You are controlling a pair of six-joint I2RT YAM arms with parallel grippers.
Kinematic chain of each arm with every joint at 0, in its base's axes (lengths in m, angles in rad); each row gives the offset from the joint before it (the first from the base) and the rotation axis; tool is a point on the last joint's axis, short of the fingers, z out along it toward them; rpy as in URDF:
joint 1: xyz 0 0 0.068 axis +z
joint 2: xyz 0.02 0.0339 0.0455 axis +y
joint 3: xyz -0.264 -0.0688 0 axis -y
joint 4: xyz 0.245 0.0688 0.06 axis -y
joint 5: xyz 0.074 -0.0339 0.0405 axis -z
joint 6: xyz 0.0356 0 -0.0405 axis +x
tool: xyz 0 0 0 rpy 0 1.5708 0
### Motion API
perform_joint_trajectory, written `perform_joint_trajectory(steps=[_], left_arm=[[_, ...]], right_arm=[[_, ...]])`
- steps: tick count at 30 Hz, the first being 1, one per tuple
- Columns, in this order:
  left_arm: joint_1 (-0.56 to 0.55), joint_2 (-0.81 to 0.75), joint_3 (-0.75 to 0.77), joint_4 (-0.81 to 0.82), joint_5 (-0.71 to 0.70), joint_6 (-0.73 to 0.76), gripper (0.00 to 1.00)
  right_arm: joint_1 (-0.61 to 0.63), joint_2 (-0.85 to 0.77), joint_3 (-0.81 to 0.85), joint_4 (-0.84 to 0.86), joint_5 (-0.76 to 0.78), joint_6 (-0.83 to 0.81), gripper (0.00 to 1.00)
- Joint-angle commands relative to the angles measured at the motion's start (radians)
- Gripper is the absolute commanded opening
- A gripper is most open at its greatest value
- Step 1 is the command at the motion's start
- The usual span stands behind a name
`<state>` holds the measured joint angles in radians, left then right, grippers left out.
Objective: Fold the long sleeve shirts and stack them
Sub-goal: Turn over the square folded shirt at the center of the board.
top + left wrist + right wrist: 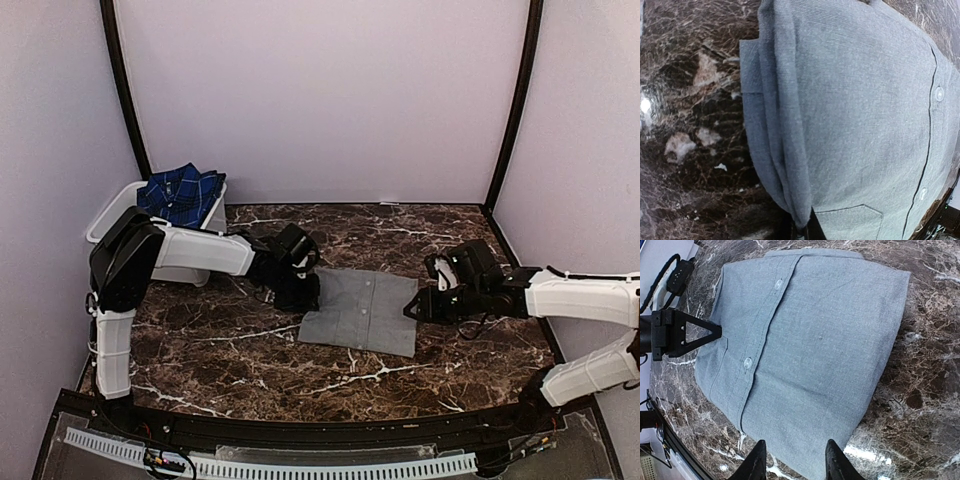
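No readable writing, brand or label in any view.

Plain mid-grey collared button-up shirt [360,312] lies folded into a rough rectangle near the middle of the dark brown marble-pattern table [250,370], placket up. Right wrist view shows two small pale buttons [778,284] on the placket; left wrist view also shows two, plus a chest pocket [850,222]. The shirt's left side is doubled over in layered folds, its right edge is straight, and its corners are roughly square. Bare marble shows on all four sides of the shirt, with the widest open strips toward the left and right.

Navy-and-blue plaid shirt [182,193] sits bunched in the white plastic tub [105,218] at the far-left corner, well apart from the grey one.

Count: two shirts, one tub, two arms.

Left gripper [308,292] is at the grey shirt's left edge. From the right wrist camera one black triangular finger [687,335] points at that edge. The jaws are shut, pinching cloth, though its own camera shows only a dark sliver at the bottom of the frame.

Right gripper [415,306] is at the shirt's right edge, jaws spread and holding nothing. Both black fingertips [760,462] are in view with the shirt's edge showing between them. Whether they touch the cloth is unclear.
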<state>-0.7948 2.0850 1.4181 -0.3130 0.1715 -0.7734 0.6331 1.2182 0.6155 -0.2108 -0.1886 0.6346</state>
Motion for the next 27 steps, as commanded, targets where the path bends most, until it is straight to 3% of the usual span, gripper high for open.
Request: perform_joint_trajectory(steps=[1,13,27], left_arm=[[-0.005,-0.016,-0.029,-0.067,-0.034,-0.012,0.00],[0.027,-0.228,-0.077,-0.273,-0.107,0.154,0.00],[0.084,-0.397,-0.084,-0.390,-0.150,0.255,0.00]], right_arm=[[0.006,0.033,0.039,0.018,0.019,-0.017,0.37],[0.023,0.169,0.130,0.051,0.008,-0.034,0.35],[0.138,0.488,0.390,0.053,0.006,-0.028,0.13]])
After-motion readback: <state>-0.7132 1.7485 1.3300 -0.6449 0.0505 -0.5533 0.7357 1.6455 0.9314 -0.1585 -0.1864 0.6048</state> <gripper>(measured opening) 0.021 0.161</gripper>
